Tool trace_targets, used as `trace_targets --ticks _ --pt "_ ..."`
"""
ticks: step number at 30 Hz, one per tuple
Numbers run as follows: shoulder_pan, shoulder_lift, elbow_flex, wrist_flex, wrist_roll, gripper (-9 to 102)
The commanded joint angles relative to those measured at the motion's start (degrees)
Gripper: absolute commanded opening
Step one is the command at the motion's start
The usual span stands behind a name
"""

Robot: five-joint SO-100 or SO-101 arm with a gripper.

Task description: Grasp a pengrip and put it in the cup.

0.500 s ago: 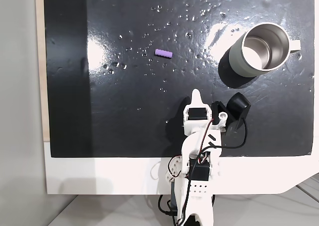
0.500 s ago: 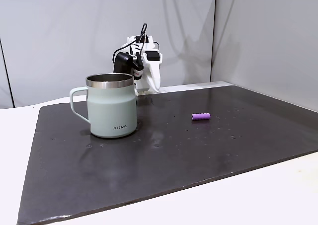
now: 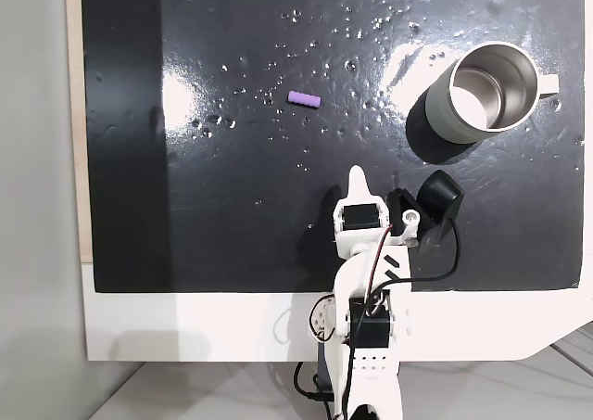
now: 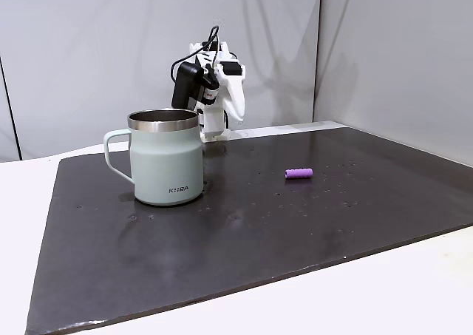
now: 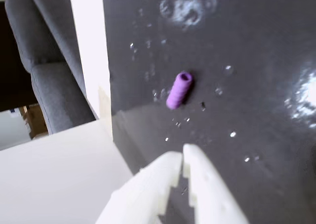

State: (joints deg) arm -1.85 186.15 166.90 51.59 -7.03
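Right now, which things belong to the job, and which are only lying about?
Job things:
- small light-purple pengrip tube, lying on the mat
- pale grey steel-lined cup, upright
- white gripper, shut, empty

Only lying about:
- black mat
- water droplets

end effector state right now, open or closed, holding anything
End effector: closed, holding nothing; the pengrip lies on the mat ahead of it.
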Motion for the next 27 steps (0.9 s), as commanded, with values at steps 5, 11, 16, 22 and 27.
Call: trace_targets --ticks 5,11,16,22,27 --pt "-3.96 -18.11 -21.62 0.26 3.87 0" --pt "-5.1 -37.79 -40.69 3.52 9.93 0" --pt "-6.77 -54.23 -58.54 13.27 16.17 1" --pt "-10.2 -76.03 -83.58 28.13 25.14 11" --pt "-11.95 -88.59 -97.65 36.56 30.32 20"
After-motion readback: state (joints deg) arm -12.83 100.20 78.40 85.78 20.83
